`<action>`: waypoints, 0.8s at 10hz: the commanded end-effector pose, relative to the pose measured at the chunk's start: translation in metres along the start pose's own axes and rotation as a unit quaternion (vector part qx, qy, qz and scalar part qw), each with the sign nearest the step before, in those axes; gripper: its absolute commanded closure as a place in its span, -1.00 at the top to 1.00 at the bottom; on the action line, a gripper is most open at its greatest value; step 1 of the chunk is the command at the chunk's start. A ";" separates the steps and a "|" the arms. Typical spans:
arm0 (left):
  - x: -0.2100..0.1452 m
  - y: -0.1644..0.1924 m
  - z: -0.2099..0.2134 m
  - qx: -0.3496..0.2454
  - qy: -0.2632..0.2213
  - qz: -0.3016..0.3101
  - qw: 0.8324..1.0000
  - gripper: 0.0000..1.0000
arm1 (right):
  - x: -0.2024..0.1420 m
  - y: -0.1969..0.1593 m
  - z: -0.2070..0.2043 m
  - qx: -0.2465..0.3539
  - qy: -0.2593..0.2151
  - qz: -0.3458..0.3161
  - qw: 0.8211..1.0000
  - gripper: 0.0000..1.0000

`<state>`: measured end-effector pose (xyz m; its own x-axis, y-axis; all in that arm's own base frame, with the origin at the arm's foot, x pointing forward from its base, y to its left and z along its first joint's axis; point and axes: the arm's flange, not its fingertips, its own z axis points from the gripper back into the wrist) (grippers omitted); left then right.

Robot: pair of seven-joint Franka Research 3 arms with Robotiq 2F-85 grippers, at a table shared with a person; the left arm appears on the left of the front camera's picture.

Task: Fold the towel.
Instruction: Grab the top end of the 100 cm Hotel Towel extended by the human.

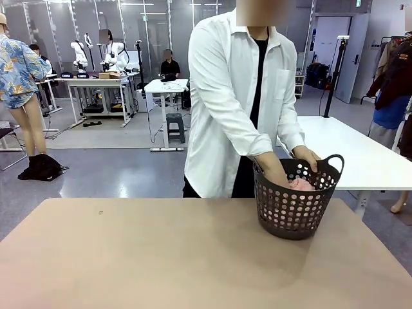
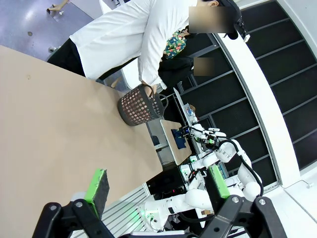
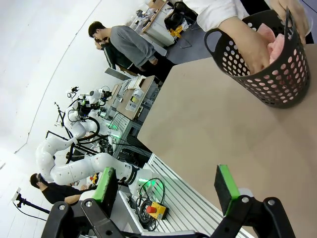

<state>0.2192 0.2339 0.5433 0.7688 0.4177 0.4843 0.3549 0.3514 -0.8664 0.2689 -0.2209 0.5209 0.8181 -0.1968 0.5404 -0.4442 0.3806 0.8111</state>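
Nearest the wrist cameras, the robot's left hand point(image 2: 157, 186) and the robot's right hand point(image 3: 166, 186) each stood spread wide with nothing between the green pads, well apart from the black perforated basket point(image 1: 293, 212). Broad bare tan surface point(image 1: 161, 257) lay open from its near edge up to that basket, which sat close to the far right edge. Inside lay the towel point(image 1: 300, 185), salmon-pink and mostly hidden by the basket wall and by the person's reaching hand point(image 1: 277, 172); the person's other hand point(image 1: 308, 156) was at the rim. How the cloth was bunched could not be made out.
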 end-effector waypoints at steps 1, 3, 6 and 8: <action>0.003 0.000 0.001 -0.010 -0.003 -0.012 1.000 1.00 | 0.002 0.000 0.001 0.004 -0.004 0.011 1.000 1.00; 0.003 0.000 0.001 -0.010 -0.003 -0.012 1.000 1.00 | 0.002 0.000 0.001 0.004 -0.004 0.011 1.000 1.00; 0.003 0.000 0.001 -0.010 -0.003 -0.012 1.000 1.00 | 0.002 0.000 0.001 0.004 -0.004 0.011 1.000 1.00; 0.003 0.000 0.001 -0.010 -0.003 -0.012 1.000 1.00 | 0.002 0.000 0.001 0.004 -0.004 0.011 1.000 1.00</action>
<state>0.2192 0.2339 0.5433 0.7688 0.4177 0.4843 0.3549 0.3514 -0.8664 0.2689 -0.2209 0.5209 0.8179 -0.1970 0.5406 -0.4445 0.3804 0.8110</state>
